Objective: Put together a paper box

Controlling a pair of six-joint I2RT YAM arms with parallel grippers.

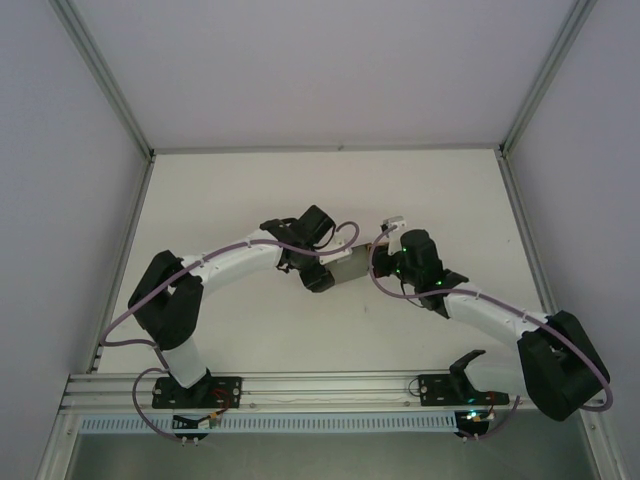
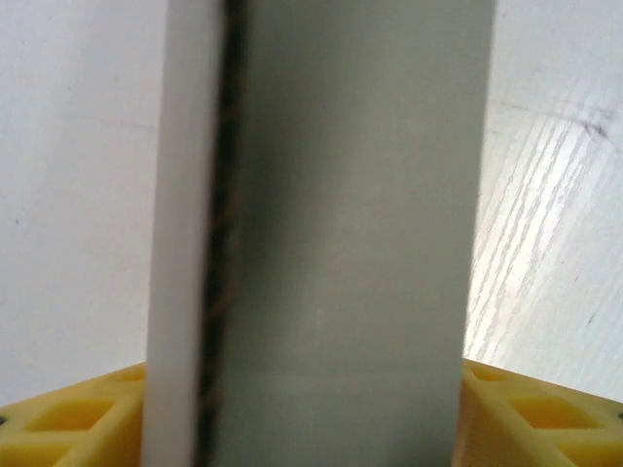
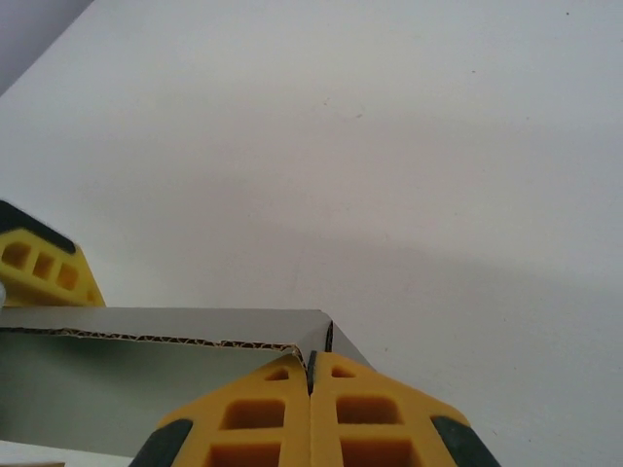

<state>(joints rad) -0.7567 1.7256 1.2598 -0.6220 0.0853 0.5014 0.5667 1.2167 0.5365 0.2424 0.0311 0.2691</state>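
The grey paper box (image 1: 350, 268) hangs between my two grippers over the middle of the table. My left gripper (image 1: 322, 277) is at its left end. In the left wrist view the paper box (image 2: 350, 243) stands close and blurred between the wide-apart yellow fingers (image 2: 545, 418), with a white panel and a corrugated edge on its left. Whether the pads touch it is hidden. My right gripper (image 1: 383, 262) is at the box's right end. Its fingertips (image 3: 311, 355) are shut on a thin wall at the corner of the open paper box (image 3: 195, 321). A left finger (image 3: 39, 268) shows behind it.
The white table (image 1: 300, 190) is walled by white panels at the back and both sides. An aluminium rail (image 1: 330, 385) with both arm bases runs along the near edge. Purple cables loop along both arms.
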